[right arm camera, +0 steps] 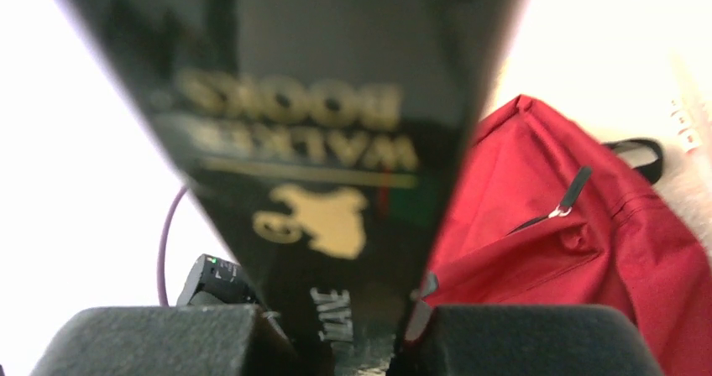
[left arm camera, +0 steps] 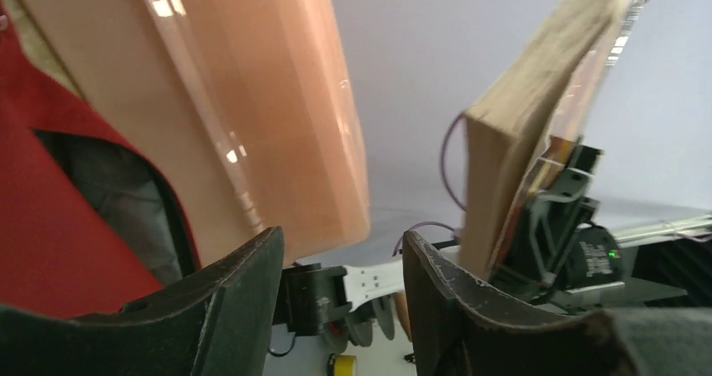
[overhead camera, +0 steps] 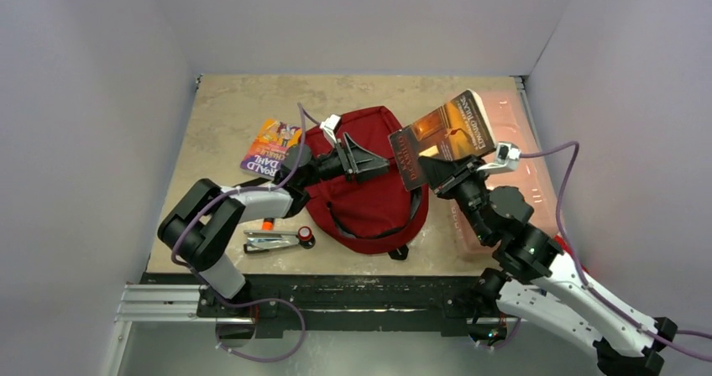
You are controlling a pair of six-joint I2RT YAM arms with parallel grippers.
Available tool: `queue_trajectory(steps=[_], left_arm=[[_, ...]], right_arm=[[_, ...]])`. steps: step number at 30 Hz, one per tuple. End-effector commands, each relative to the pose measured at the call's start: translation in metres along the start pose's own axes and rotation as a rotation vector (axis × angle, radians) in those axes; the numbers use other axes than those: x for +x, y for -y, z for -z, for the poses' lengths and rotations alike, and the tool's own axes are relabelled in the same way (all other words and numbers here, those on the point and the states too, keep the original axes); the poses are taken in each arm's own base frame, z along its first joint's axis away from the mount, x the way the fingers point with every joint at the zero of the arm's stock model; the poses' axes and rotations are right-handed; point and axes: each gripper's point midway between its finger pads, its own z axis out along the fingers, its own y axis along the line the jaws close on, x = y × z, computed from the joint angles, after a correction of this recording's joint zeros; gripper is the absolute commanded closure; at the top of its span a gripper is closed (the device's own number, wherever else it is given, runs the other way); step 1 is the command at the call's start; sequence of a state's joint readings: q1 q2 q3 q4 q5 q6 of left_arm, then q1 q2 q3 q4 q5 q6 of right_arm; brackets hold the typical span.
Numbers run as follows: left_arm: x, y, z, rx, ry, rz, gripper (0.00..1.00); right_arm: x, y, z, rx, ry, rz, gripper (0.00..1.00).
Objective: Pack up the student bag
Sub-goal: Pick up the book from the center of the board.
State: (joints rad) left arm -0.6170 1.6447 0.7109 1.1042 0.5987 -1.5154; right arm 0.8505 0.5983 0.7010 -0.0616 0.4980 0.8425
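Top view: tan table [overhead camera: 220, 112] enclosed by pale lilac walls [overhead camera: 84, 99]; left claw [overhead camera: 369, 159], jaws apart, hovers above the student bag [overhead camera: 369, 212], which lies flat beneath it; right claw [overhead camera: 438, 173] is clamped on a book [overhead camera: 445, 134], the student bag just to its left. Left wrist view: left claw [left arm camera: 342, 240] empty, student bag [left arm camera: 50, 233] to its left, pink box [left arm camera: 252, 99] ahead. Right wrist view: right claw [right arm camera: 336, 330] pinches the book [right arm camera: 319, 141] by its spine; student bag [right arm camera: 579, 225] to its right

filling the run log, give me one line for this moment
left claw: open, empty, over student bag | right claw: shut on dark book, lifted | stage: book not yet packed
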Motion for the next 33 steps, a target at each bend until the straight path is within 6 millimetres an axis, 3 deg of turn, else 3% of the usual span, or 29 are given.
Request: queue_trajectory(steps=[1, 4, 8, 11, 14, 18, 22, 27, 31, 33], left_arm=[[0.003, -0.009, 0.003, -0.109, -0.051, -0.187, 0.46], [-0.005, -0.018, 0.010, -0.242, -0.047, -0.322, 0.44], [-0.012, 0.018, 0.012, -0.191, -0.053, -0.550, 0.42], [-0.003, 0.057, 0.011, -0.049, -0.116, -0.702, 0.41], [0.009, 0.097, 0.017, 0.107, -0.149, -0.832, 0.40], [0.021, 0.114, 0.032, 0.167, -0.182, -0.996, 0.27], [0.045, 0.126, 0.041, 0.271, -0.320, -1.002, 0.27], [0.067, 0.141, 0.050, 0.459, -0.440, -0.930, 0.41], [0.069, 0.160, 0.054, 0.558, -0.450, -0.867, 0.56], [0.065, 0.165, 0.056, 0.586, -0.439, -0.859, 0.70]], right_arm=[[-0.042, -0.009, 0.019, 0.025, 0.048, 0.137, 1.00], [-0.047, -0.010, 0.030, 0.040, 0.002, 0.211, 1.00], [-0.043, -0.022, 0.040, -0.008, -0.094, 0.284, 1.00], [-0.026, -0.036, 0.044, -0.064, -0.229, 0.342, 1.00], [0.011, -0.038, 0.045, -0.105, -0.431, 0.409, 1.00], [0.050, -0.061, 0.057, -0.276, -0.625, 0.390, 1.00], [0.069, -0.086, 0.072, -0.505, -0.718, 0.407, 1.00], [0.083, -0.101, 0.083, -0.662, -0.792, 0.420, 1.00], [0.090, -0.093, 0.088, -0.672, -0.831, 0.458, 1.00], [0.088, -0.087, 0.088, -0.641, -0.824, 0.476, 1.00]])
